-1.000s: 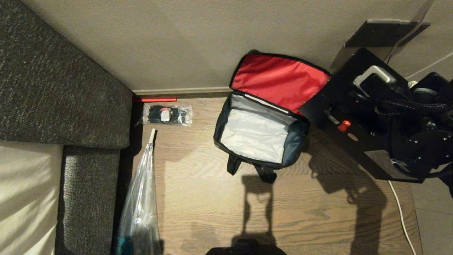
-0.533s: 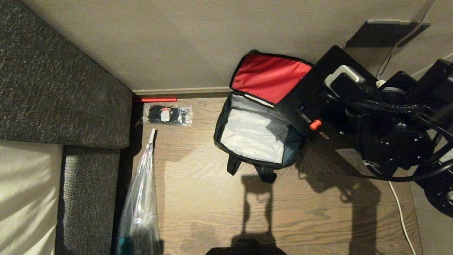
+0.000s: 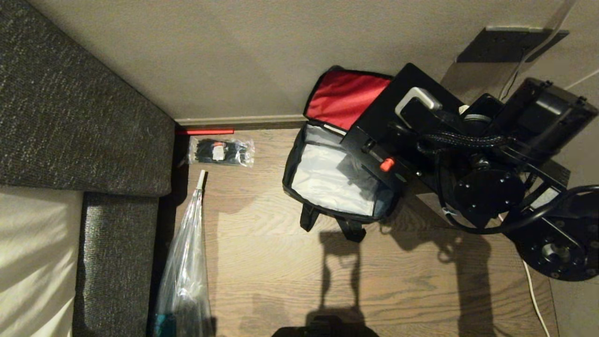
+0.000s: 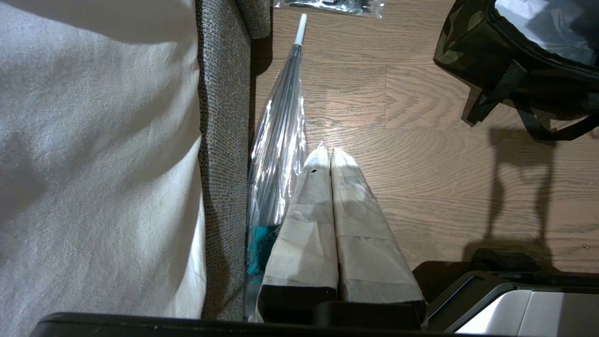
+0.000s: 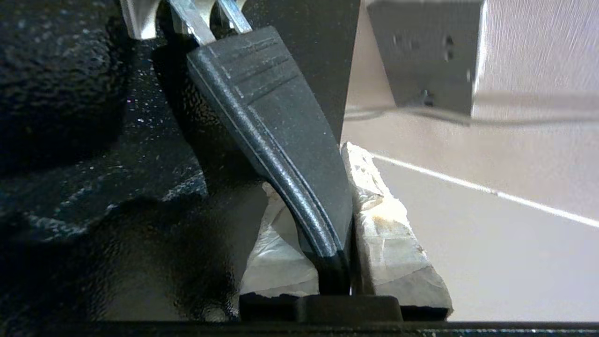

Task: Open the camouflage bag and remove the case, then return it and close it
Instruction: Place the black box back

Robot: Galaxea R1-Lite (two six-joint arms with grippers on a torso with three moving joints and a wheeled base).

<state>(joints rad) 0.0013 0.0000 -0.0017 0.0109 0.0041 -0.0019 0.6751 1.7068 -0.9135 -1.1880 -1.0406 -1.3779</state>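
Bag: our boxy camouflage bag (image 3: 337, 187) lies open on the floor, red lining up | Case: flat black speckled case (image 3: 407, 135) hangs over its mouth, handle clamped in our right pincer (image 5: 327, 224) | Left pincer (image 4: 331, 157) closed, parked | Left: lower case, close bag
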